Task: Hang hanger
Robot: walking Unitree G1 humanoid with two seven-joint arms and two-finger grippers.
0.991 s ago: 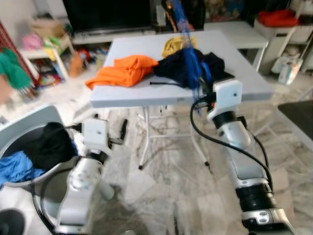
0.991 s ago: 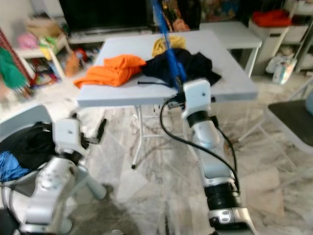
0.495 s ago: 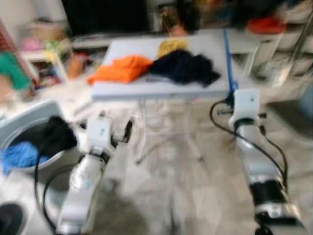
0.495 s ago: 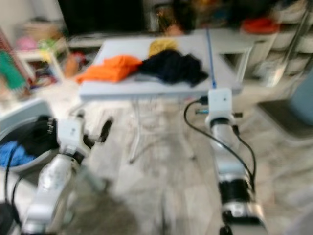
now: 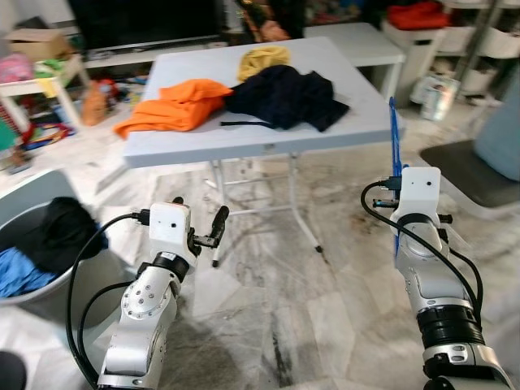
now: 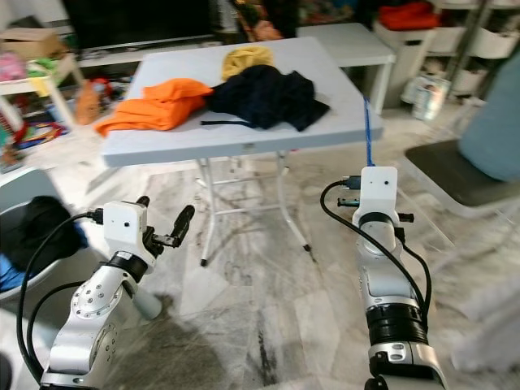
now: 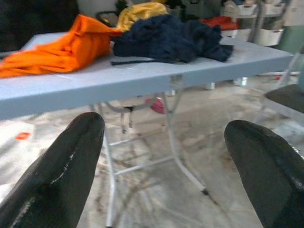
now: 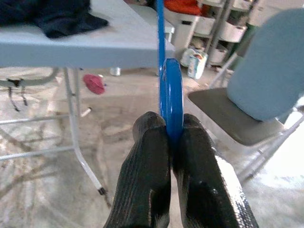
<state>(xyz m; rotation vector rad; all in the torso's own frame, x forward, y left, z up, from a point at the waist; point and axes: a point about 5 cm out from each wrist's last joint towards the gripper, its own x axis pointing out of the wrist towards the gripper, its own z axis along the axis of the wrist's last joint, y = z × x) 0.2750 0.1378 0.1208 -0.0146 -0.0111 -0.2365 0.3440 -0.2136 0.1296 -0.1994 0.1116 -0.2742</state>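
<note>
Blue hanger [image 8: 171, 97] pinched edge-on between the black fingers [image 8: 147, 166] of the right gripper [image 8: 172, 135], jaws pressed together on its flat plastic body, seen in the centre of the right wrist view. Thin, bright blue, glossy; narrow strip rising straight above the fingers toward the top of that frame. In the left eye view, same hanger [image 5: 393, 134] standing upright at right of centre, above the white wrist block of the right arm, just off the right edge of the tabletop [image 5: 268, 138], not touching it.

Left gripper [image 5: 213, 229] held low at lower left of centre, above the marble floor [image 5: 276, 309], jaws spread wide with nothing between; in the left wrist view the two black fingers [image 7: 61, 175] far apart at the lower corners.

On the tabletop in the upper middle: orange garment [image 5: 175, 106], dark navy garment [image 5: 284, 96], yellow cloth [image 5: 262, 58] behind. Grey basket [image 5: 16, 219] with dark and blue clothes at far left. Chair [image 5: 475, 162] at far right.
</note>
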